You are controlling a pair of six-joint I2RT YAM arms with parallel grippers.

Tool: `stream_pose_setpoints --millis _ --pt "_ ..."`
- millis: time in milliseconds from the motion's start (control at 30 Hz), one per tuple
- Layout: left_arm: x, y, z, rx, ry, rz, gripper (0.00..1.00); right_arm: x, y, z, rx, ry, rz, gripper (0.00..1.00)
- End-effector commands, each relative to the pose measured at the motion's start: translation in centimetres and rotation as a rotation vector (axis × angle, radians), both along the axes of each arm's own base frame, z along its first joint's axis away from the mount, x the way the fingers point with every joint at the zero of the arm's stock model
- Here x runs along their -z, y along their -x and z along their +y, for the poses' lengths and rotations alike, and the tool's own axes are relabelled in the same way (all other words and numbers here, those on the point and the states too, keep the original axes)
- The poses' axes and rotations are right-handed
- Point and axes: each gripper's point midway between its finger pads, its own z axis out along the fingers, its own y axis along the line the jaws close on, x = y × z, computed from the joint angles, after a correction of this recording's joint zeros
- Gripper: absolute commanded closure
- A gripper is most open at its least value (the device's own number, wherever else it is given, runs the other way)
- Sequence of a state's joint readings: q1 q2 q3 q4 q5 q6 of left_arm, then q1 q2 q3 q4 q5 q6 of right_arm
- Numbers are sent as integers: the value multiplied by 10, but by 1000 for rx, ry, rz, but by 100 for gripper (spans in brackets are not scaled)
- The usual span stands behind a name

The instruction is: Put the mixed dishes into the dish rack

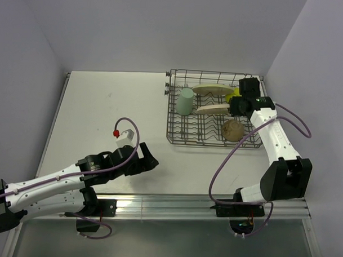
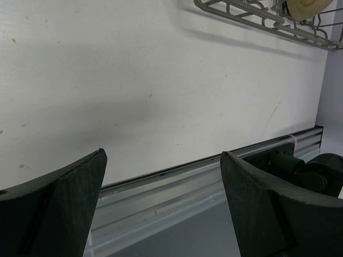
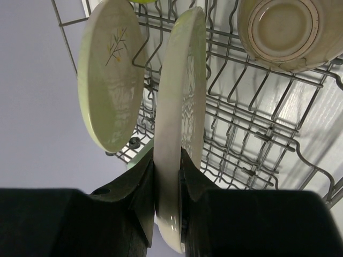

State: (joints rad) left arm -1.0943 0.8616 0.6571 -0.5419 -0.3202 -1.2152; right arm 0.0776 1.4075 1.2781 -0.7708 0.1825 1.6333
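- The loading is looking close to finished: all five dishes are sitting in or over the rectangular grey metal wire dish rack, which is standing at the far right of the white tabletop.
- One round cream plate with a dark leaf sprig is standing on edge among the upright tines along the rack's far side.
- A pale mint-green cup is sitting at the rack's left end.
- A small lime-green bowl is peeking out near the far right, mostly hidden behind the right arm.
- A small round tan cup is lying in the near right part of the rack, and its ringed base is showing to the right wrist camera.
- The right tool is clamping the rim of the second round cream plate, with one finger pressing on each face.
- This glossy second plate is standing upright on edge over the middle rows of tines, just beside the first plate and roughly parallel to it.
- Whether its far edge is resting between tines cannot be told.
- Judging from this, only seating and releasing this last plate is remaining.
- The left tool is hovering over the tabletop well apart from the rack, with its dark fingers spread wide and holding nothing.
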Motion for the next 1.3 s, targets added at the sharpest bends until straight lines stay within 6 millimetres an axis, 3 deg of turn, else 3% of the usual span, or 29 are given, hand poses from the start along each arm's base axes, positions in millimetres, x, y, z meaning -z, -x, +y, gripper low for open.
stream_pose_setpoints --millis 0,367,767,1133,1267 --pt "-19 -9 -3 -5 19 -52 6 -62 -33 -8 46 -3 -211 100" --pt "-22 -9 0 -5 25 -57 6 -34 -49 -10 17 59 -141 100" --pt "-19 -8 -2 0 31 -41 6 -29 -57 9 -27 92 -152 100" --pt "-21 -6 -1 1 50 -40 5 -18 -60 33 -63 115 -129 77" --pt "-21 -4 3 -6 54 -38 5 -16 -55 34 -66 133 -130 54"
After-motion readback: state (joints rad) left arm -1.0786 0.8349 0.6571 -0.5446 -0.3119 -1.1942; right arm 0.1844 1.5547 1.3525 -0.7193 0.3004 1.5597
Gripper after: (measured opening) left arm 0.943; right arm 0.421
